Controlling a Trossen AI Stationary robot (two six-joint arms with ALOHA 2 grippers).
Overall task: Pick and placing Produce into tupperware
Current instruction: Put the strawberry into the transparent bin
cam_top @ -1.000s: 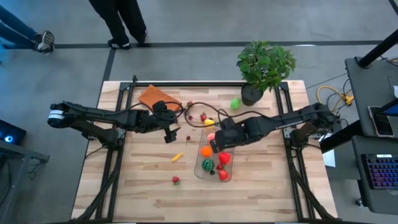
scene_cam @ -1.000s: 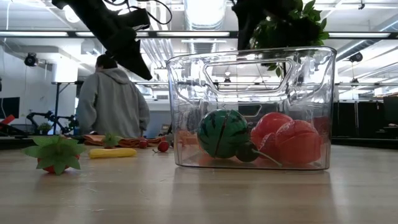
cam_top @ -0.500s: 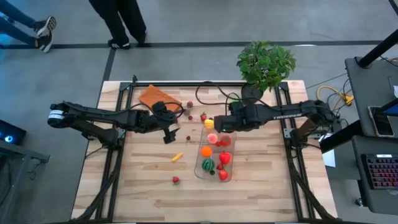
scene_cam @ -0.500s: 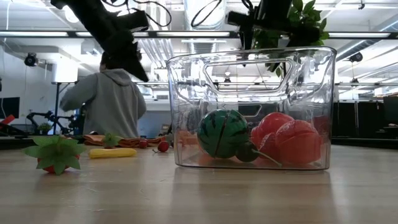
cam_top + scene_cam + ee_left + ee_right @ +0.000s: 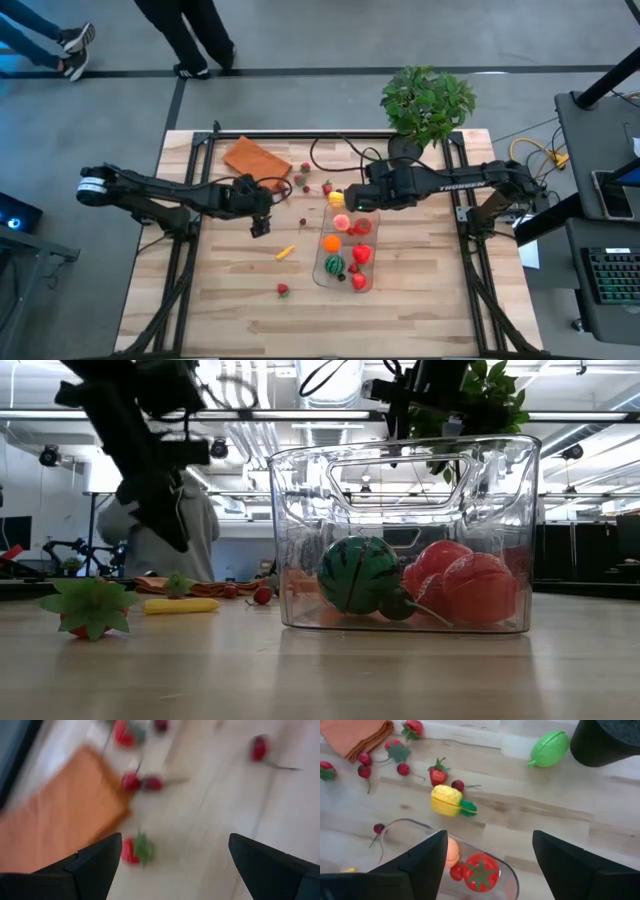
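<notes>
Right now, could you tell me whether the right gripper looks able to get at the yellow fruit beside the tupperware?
Probably yes: the right gripper is open high up and to the right of the yellow fruit, which lies bare outside the tupperware rim.

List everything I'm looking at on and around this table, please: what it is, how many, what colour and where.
tupperware: one, clear, middle of the table, right of centre.
produce in the tupperware: several pieces, red, orange and one dark green striped.
yellow fruit: one, with a green leaf, just beyond the tupperware's far end.
green fruit: one, by the plant pot.
loose strawberry: one, red, near front of the table.
yellow piece: one, left of the tupperware.
small red pieces: several, near the pad.
pad: one, orange-brown, far left.
potted plant: one, green, far right corner.
person: legs beyond the table.
left gripper: jaws open, over the table left of centre.
right gripper: jaws open, above the tupperware's far end.
</notes>
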